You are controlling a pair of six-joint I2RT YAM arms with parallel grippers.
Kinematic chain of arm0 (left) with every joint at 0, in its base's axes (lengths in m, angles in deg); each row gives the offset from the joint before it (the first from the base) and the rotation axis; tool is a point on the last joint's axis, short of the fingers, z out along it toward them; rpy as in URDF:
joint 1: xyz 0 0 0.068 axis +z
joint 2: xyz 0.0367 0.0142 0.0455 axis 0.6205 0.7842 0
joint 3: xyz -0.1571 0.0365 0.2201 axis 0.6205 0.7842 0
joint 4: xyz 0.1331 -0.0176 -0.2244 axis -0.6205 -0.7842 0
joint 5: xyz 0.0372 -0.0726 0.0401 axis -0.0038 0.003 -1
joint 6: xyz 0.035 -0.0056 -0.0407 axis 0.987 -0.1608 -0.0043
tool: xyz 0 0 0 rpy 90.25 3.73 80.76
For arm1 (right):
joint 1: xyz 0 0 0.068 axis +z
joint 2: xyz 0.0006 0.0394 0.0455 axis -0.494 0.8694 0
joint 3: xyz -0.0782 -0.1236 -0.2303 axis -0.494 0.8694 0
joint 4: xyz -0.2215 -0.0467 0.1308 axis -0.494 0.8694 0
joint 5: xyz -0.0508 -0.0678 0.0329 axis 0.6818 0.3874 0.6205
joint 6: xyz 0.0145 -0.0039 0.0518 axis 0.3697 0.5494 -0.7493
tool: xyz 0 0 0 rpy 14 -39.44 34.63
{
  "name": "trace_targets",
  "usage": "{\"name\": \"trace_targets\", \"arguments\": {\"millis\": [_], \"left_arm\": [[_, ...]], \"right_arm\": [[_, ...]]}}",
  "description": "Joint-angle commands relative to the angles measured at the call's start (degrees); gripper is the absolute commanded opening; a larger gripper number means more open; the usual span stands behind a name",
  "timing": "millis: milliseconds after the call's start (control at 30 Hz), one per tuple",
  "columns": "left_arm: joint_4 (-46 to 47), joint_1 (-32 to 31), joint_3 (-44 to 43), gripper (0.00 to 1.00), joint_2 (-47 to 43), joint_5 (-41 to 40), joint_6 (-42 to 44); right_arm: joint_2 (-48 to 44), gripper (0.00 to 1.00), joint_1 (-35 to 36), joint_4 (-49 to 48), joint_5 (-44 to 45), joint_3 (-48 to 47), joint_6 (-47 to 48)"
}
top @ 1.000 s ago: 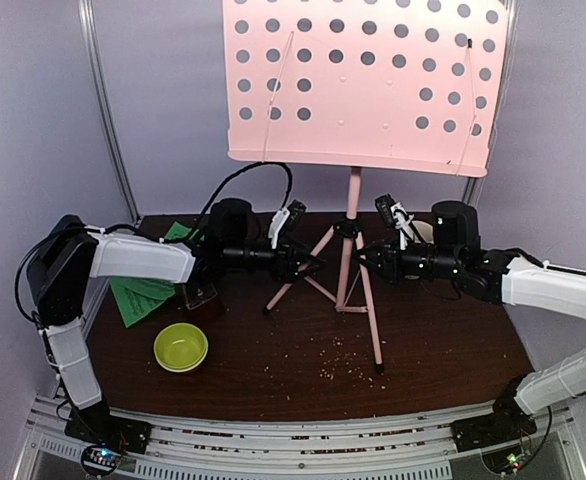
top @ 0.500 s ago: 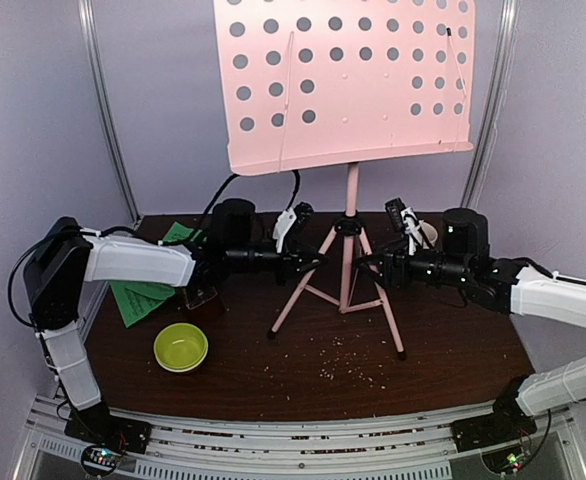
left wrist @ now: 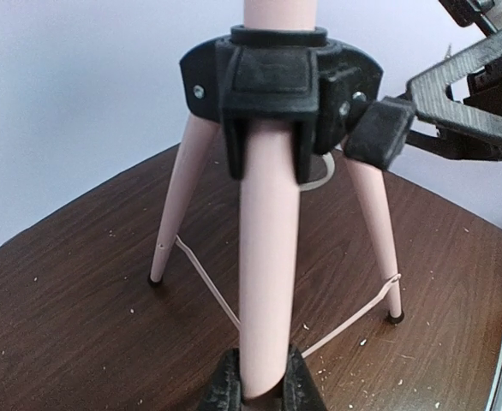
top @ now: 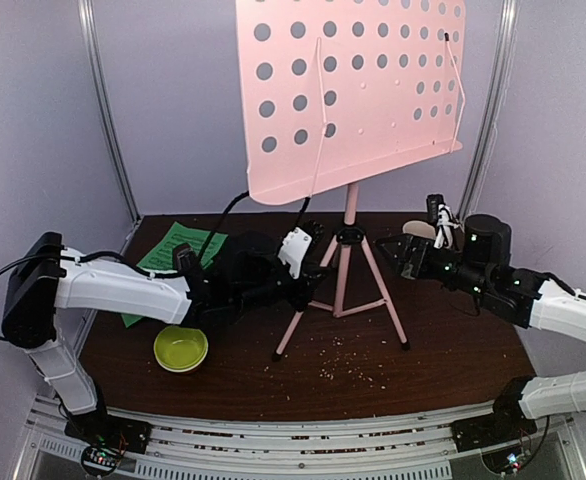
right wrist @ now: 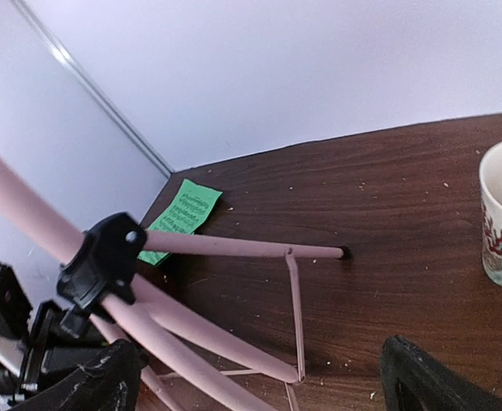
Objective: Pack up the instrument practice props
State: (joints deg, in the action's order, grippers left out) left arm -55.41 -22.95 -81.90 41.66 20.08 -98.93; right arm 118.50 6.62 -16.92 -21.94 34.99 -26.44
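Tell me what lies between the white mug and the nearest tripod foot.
Only bare table, in the right wrist view, separates the mug from the stand's foot.

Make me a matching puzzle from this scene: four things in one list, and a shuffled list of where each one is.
Things:
1. pink music stand
2. green sheet-music pages
3. yellow-green bowl
4. white mug

Places:
A. lying flat at the back left
B. open side up at the front left
C. one leg clamped in the left gripper
D. upright at the back, right of the stand

Pairs: 1-C, 2-A, 3-B, 4-D
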Motion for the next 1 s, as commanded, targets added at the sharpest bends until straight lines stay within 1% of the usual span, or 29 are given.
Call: {"name": "trace_targets", "arguments": {"millis": [0, 67, 167, 300, 367, 467, 533, 667, 767, 867, 967], "left_arm": [[-5.53, -3.53, 0.44, 0.0, 0.44, -18.54, -12.74], [-4.67, -4.38, 1.39, 0.0, 0.5, -19.55, -15.29], [-4.21, -5.94, 1.09, 0.0, 0.85, -20.06, -15.27], [-3.77, -6.54, 1.31, 0.0, 0.48, -19.44, -16.12], [-3.65, -6.64, 1.79, 0.0, 0.18, -19.47, -16.81], [-4.64, -7.09, 2.01, 0.0, 0.16, -20.27, -17.91], [-4.86, -7.52, 2.11, 0.0, 0.15, -20.53, -18.13], [-5.37, -7.87, 1.81, 0.0, -0.26, -18.27, -18.05], [-4.35, -7.87, 2.92, 0.24, -1.48, -16.48, -17.93], [-2.61, -7.87, 4.31, 0.43, -3.0, -14.59, -17.02], [-1.1, -7.74, 5.48, 0.52, -4.03, -12.45, -16.25]], "right_arm": [[-0.87, 1.0, -0.1, 6.26, 8.69, -0.86, -11.72], [-0.6, 1.0, -0.23, 7.85, 9.61, -0.86, -13.76], [-0.53, 1.0, -0.32, 7.95, 8.62, -0.23, -12.11], [-3.73, 1.0, -0.37, 0.6, 4.7, 4.38, -10.83], [-5.31, 1.0, -0.37, -2.57, 3.18, 5.87, -11.63], [-5.05, 1.0, -0.05, 0.27, 2.73, 4.37, -15.82], [-4.7, 1.0, 1.45, 1.52, 3.58, 3.29, -18.59], [-5.95, 1.0, 7.13, -2.88, 6.7, 3.59, -22.03], [-5.54, 0.99, 8.34, -5.11, 7.16, 3.33, -26.53], [-3.98, 0.96, 9.49, -7.91, 6.32, 2.38, -28.63], [-1.33, 0.89, 10.99, -9.62, 6.73, 0.46, -29.97]]}}
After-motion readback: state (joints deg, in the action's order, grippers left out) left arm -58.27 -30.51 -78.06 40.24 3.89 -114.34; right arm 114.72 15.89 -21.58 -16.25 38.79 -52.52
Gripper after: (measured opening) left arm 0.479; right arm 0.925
